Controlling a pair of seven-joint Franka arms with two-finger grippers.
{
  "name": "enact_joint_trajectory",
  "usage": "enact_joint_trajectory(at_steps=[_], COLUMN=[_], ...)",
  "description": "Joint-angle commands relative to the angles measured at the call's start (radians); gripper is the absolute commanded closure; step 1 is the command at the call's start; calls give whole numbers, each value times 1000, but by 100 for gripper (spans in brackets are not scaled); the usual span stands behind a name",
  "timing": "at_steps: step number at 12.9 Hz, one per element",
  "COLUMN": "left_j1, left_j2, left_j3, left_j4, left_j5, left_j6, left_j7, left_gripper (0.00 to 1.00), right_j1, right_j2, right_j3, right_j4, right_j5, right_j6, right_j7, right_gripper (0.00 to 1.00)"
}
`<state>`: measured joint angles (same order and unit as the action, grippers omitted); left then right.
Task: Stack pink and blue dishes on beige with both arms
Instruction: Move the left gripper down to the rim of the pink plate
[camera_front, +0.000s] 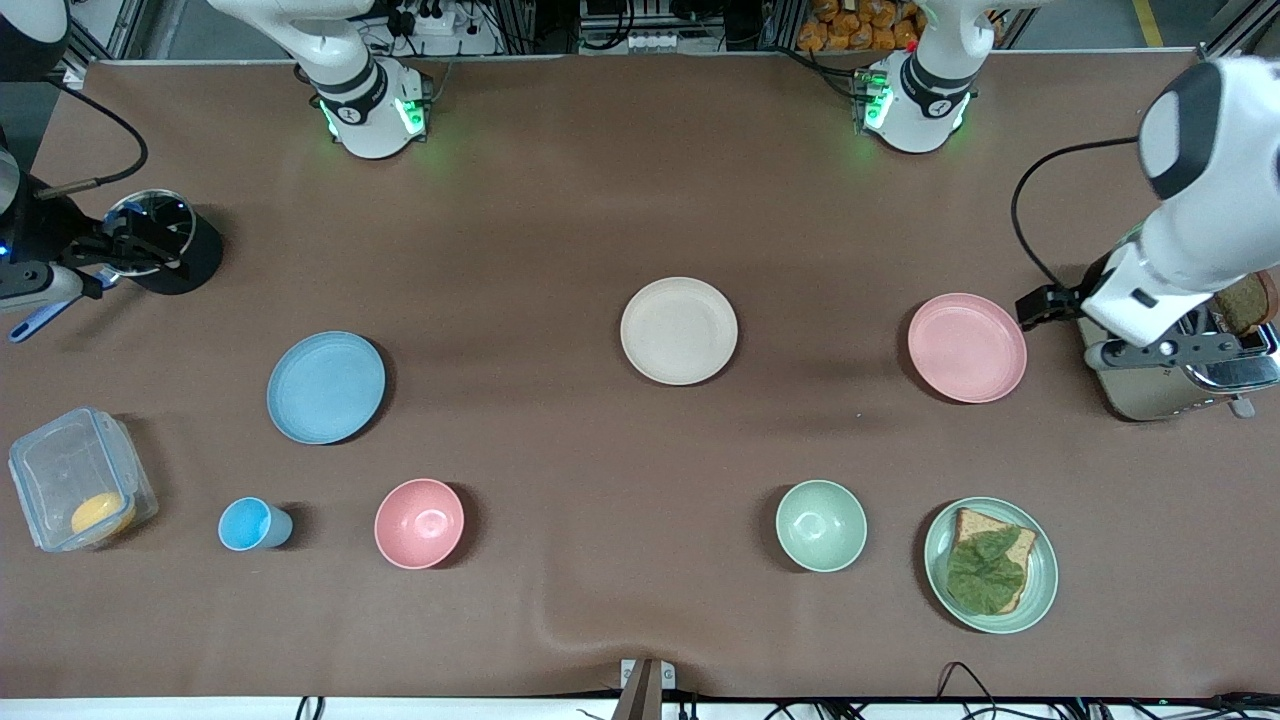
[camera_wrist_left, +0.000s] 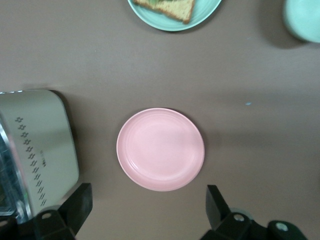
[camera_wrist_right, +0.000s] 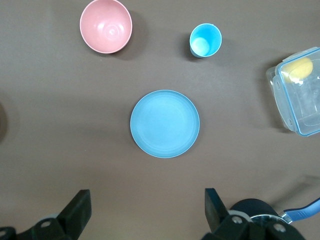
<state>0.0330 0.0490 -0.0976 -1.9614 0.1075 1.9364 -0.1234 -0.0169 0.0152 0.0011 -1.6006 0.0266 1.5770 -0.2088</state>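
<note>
**Ana:** Jaws on both arms are spread wide, and nothing is held in them. The left gripper (camera_wrist_left: 147, 212) is seen up over the surface, beside the toaster (camera_front: 1165, 385) and the pink plate (camera_front: 967, 347). The right gripper (camera_wrist_right: 145, 212) is seen up over the surface, above a round black thing (camera_front: 160, 245) at the right arm's end.

**Ben:** How much of the stacking has been done?

**Ana:** None of it, it seems. The beige plate (camera_front: 679, 330) is found bare in the middle of the surface. The pink plate is lain flat toward the left arm's end, well apart from it. The blue plate (camera_front: 326, 387) is lain flat toward the right arm's end, also well apart. Both plates are yet to be picked up and put on the beige one.

**Ben:** How are the plates described?

**Ana:** All three are round, flat and dull, with a low rim, and about the same size. Nothing is seen on them.

**Ben:** What else could be mixed up with them?

**Ana:** A pink bowl (camera_front: 419, 523) and a small blue cup (camera_front: 250, 524) are set nearer the front camera than the blue plate.
</note>
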Motion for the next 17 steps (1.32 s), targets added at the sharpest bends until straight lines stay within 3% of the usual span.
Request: enact_joint_trajectory(at_steps=[1,4,9,17], left_j1=[45,117,234,243], left_j2=[-58,-9,184,261], left_j3=[-4,-4,-4,-2], left_j4=[-236,-390,-386,-387], left_j5=[24,24,26,24], left_j6=[198,447,636,700], left_j7=[11,47,151,153], left_gripper=[0,0,0,3], right_j1=[3,5,5,3], right_j2=[-14,-14,-14,-14], right_j3=[-4,-4,-3,-4], right_j4=[-6,-6,-6,-6], right_j5=[4,4,4,4], right_j6=[-6,-6,-6,-8], right_j7=[-11,-12,-11,-11], right_gripper=[0,0,0,0])
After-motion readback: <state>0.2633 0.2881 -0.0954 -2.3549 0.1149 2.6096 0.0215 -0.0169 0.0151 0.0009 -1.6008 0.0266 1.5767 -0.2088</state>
